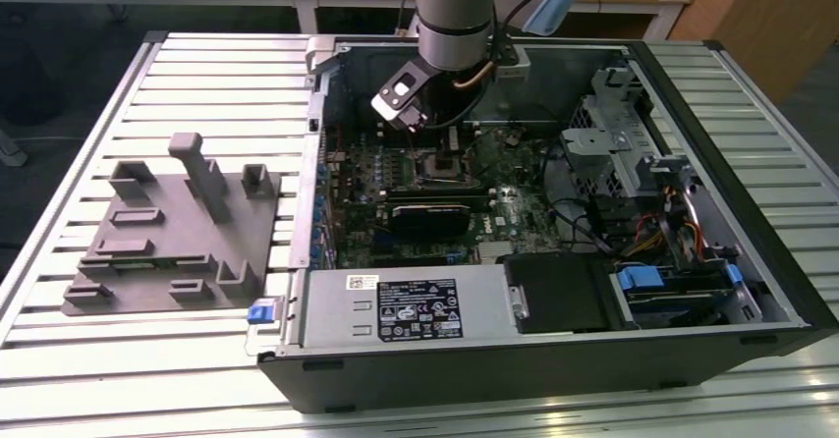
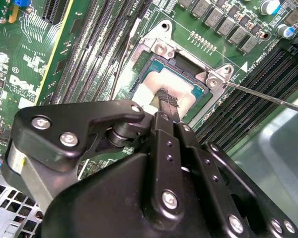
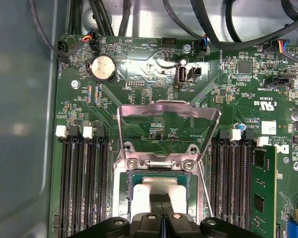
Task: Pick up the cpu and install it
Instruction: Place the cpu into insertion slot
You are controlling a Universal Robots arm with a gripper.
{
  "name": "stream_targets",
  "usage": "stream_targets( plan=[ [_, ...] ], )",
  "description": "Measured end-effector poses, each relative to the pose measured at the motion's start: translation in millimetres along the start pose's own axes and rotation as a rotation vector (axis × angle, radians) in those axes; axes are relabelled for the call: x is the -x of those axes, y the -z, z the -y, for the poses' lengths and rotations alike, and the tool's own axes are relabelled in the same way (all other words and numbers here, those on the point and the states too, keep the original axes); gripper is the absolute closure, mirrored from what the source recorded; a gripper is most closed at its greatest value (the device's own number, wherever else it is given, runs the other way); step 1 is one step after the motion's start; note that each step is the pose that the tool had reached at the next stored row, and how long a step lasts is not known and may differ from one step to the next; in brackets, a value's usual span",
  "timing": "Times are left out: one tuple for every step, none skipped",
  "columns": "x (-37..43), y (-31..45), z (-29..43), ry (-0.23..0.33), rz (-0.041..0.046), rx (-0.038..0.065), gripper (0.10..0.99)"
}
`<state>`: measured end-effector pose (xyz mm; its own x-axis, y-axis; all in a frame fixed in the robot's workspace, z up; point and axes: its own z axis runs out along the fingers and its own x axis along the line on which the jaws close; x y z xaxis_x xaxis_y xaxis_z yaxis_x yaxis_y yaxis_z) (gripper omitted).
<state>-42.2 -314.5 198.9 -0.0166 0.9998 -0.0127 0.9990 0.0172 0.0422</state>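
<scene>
The cpu (image 2: 181, 82) (image 3: 158, 187), a flat square chip with a pale silver top, lies flat inside the motherboard socket (image 1: 443, 166). The socket's metal load plate (image 3: 169, 114) is swung up and open behind it. My gripper (image 2: 166, 99) (image 3: 161, 199) hangs right over the chip, its two thin black fingers pressed together with nothing between them. The tips sit at the middle of the chip's top; whether they touch it I cannot tell. In the exterior view the gripper (image 1: 415, 124) reaches down into the open computer case just above the socket.
Memory slots (image 3: 84, 183) flank the socket, with a green module (image 3: 262, 193) in one. The thin socket lever (image 2: 268, 96) sticks out sideways. A black block (image 1: 426, 217) lies in front of the socket. A grey fixture (image 1: 171, 232) stands on the table at the exterior view's left.
</scene>
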Motion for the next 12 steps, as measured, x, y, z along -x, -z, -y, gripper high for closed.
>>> stream_targets(
  plan=[
    [-0.1,0.5,-0.1,0.0,-0.0007,0.001,0.98],
    [-0.2,1.1,-0.2,0.0,-0.0014,0.001,0.98],
    [-0.2,2.2,-0.2,0.0,-0.001,0.001,0.98],
    [0.0,3.8,-0.2,0.0,0.0001,0.0,0.98],
    [0.1,5.2,-0.2,0.0,0.0,0.0,0.98],
    [0.1,7.0,-0.3,0.0,0.0,0.0,0.98],
    [0.1,8.7,-0.4,0.0,0.0,0.0,0.98],
    [0.2,11.0,-0.5,0.0,0.0002,0.0,0.98],
    [0.2,13.2,-0.6,0.0,0.0002,0.0,0.98],
    [0.2,15.2,-0.7,0.0,0.0001,0.0,0.98],
    [0.2,17.4,-0.7,0.0,0.0002,0.0,0.98],
    [0.3,19.8,-0.8,0.0,0.0001,0.0,0.98]
  ],
)
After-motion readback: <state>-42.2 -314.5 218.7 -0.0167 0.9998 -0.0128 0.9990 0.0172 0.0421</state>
